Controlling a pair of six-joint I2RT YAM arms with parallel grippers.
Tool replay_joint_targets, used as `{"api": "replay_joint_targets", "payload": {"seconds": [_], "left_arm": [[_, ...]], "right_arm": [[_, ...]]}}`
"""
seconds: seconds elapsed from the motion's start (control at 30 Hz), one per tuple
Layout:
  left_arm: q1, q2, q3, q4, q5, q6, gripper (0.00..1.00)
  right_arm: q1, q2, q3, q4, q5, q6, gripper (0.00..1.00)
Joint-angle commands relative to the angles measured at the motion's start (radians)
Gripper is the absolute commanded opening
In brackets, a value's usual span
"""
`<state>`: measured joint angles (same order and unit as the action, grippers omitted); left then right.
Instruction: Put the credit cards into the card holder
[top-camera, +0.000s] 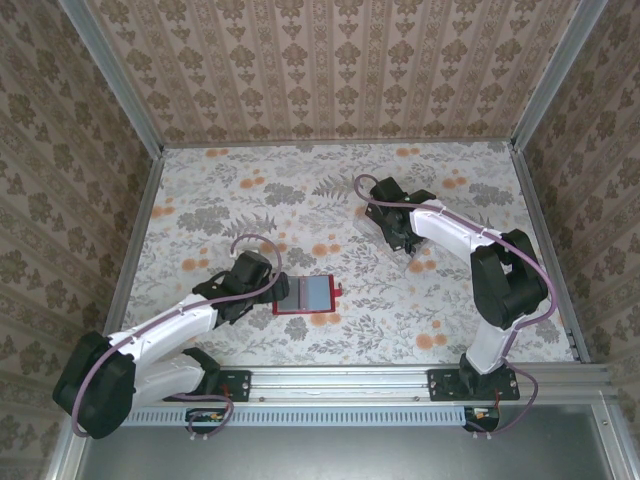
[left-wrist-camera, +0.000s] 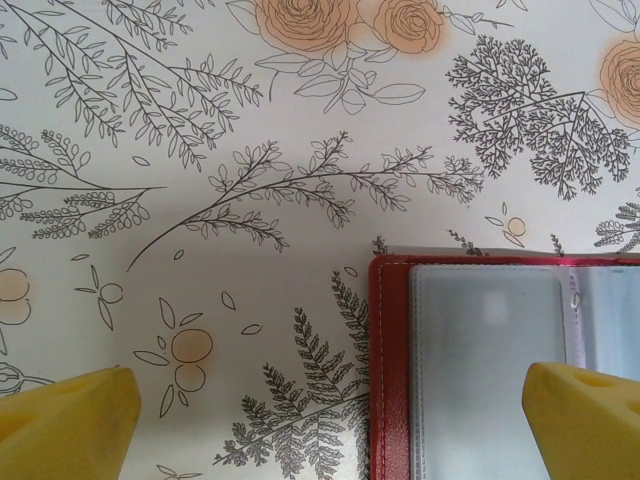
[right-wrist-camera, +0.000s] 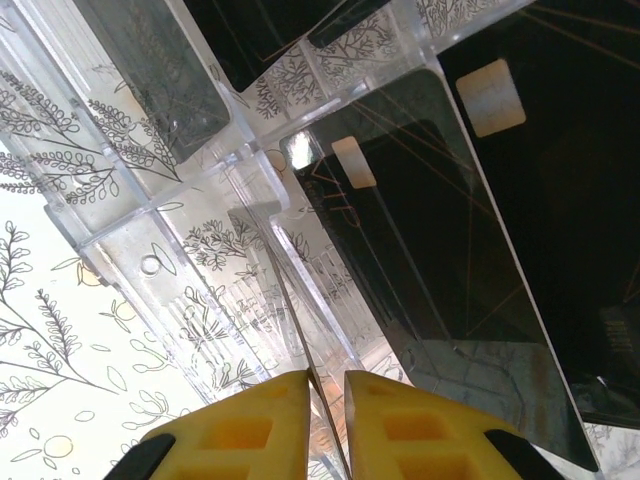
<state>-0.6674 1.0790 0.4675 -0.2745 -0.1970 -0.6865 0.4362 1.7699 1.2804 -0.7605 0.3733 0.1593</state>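
The red card holder (top-camera: 305, 294) lies open and flat at the table's front centre, its clear inner pockets (left-wrist-camera: 480, 370) facing up. My left gripper (top-camera: 272, 290) hovers over its left edge, open, with the yellow fingertips (left-wrist-camera: 330, 390) wide apart and nothing between them. Several dark credit cards (right-wrist-camera: 430, 250) stand in the slots of a clear plastic tray (right-wrist-camera: 150, 265). My right gripper (top-camera: 405, 243) is lowered over that tray. Its fingertips (right-wrist-camera: 327, 385) are drawn close together on the thin top edge of one upright card (right-wrist-camera: 300, 340), seen edge-on.
Papered walls with metal rails (top-camera: 135, 230) close off the floral table on the left, back and right. The tray's clear dividers (right-wrist-camera: 200, 300) stand close beside the right fingers. Open tabletop (top-camera: 300, 200) lies between the two arms.
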Motion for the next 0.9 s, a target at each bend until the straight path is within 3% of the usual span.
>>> {"api": "replay_joint_targets", "payload": {"seconds": [0.0,0.43,0.67,0.87], "left_arm": [[-0.008,0.006,0.016,0.006,-0.002,0.006,1.00],[-0.012,-0.001,0.023,-0.005,-0.009,0.017,1.00],[-0.012,0.002,0.020,-0.004,-0.013,0.018,1.00],[-0.011,0.007,0.025,-0.008,-0.019,0.024,1.00]], "right_arm": [[-0.005,-0.010,0.011,-0.025,-0.016,-0.038,0.16],[-0.002,-0.035,0.054,-0.049,-0.115,-0.133,0.12],[0.009,-0.052,0.084,-0.081,-0.127,-0.142,0.01],[0.034,-0.126,0.108,-0.098,-0.117,-0.107,0.00]]}}
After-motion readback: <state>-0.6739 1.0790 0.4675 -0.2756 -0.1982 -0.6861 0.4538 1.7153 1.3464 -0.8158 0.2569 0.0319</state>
